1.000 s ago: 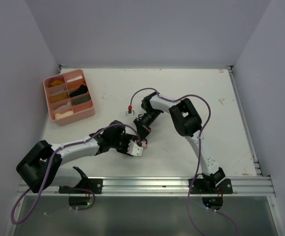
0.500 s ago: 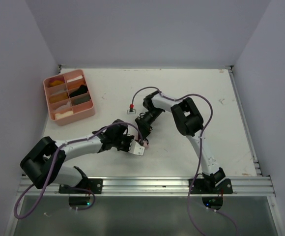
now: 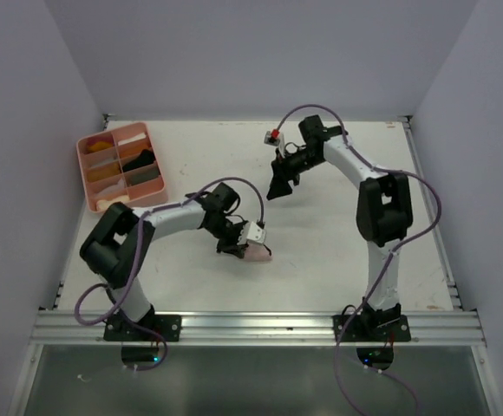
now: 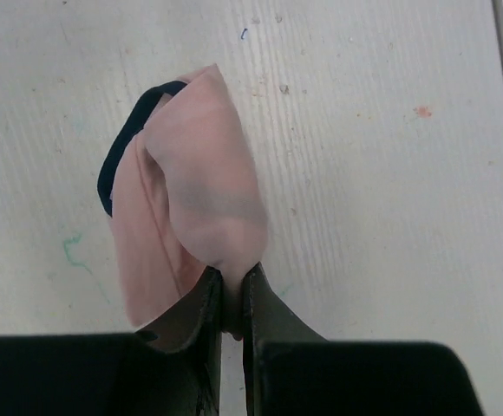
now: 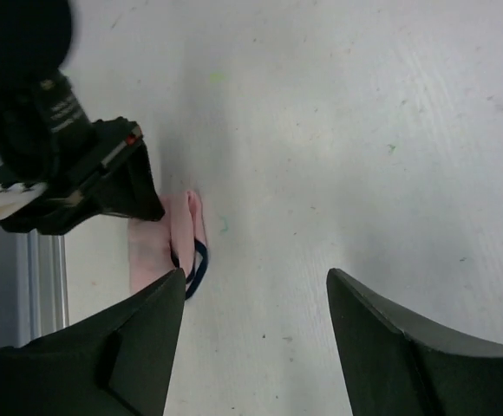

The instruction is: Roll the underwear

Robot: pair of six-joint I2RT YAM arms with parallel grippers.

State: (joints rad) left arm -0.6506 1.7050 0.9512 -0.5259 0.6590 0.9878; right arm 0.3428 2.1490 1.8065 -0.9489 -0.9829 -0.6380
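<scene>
Left wrist view: left gripper (image 4: 231,290) pinched narrow on the pale pink underwear (image 4: 186,173), dark edging showing (top view gives only a pink lump, right of and nearer than the compartment tray (image 3: 84,165)). Right gripper (image 5: 256,282) spread wide, holding nothing, well right of the tray.

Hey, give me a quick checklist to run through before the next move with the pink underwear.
1. Left end effector shut on the pink underwear: ok.
2. Right end effector open and away from it: ok.
3. Roll tight with no loose end: cannot tell; the dark edging shows along one side.
4. Free compartment in the pink tray: cannot tell, too small to see.
</scene>
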